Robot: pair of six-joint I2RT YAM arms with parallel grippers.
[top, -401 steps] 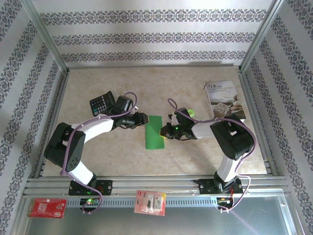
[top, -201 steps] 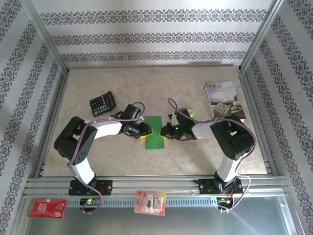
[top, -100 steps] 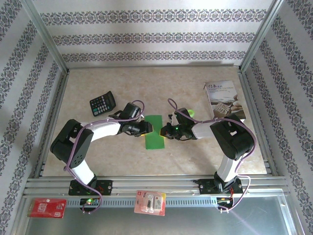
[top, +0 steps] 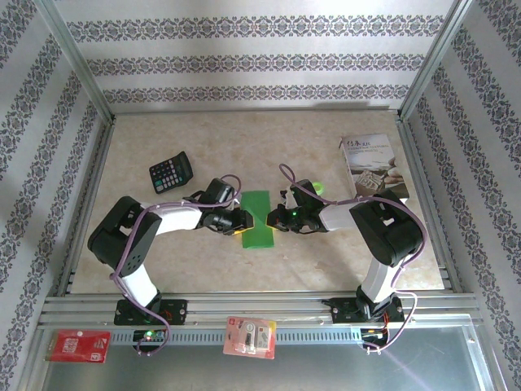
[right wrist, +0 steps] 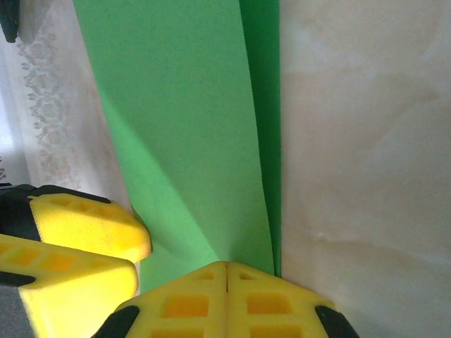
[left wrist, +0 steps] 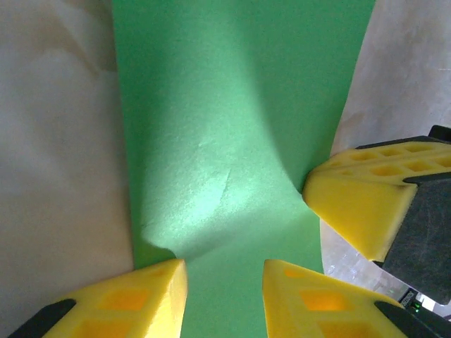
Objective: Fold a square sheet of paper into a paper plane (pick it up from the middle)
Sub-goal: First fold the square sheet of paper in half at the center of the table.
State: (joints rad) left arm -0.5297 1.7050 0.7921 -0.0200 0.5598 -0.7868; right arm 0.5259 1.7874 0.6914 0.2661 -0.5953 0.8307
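At mid-table, the right gripper (top: 273,218) pinches the square sheet of paper (top: 259,213) by its right edge. The left gripper (top: 238,223), jaws apart, straddles its left. Squeezing inward could buckle the crease.

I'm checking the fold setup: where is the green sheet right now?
In the top view the green sheet lies mid-table, between the left gripper and the right gripper, to the right of the calculator.
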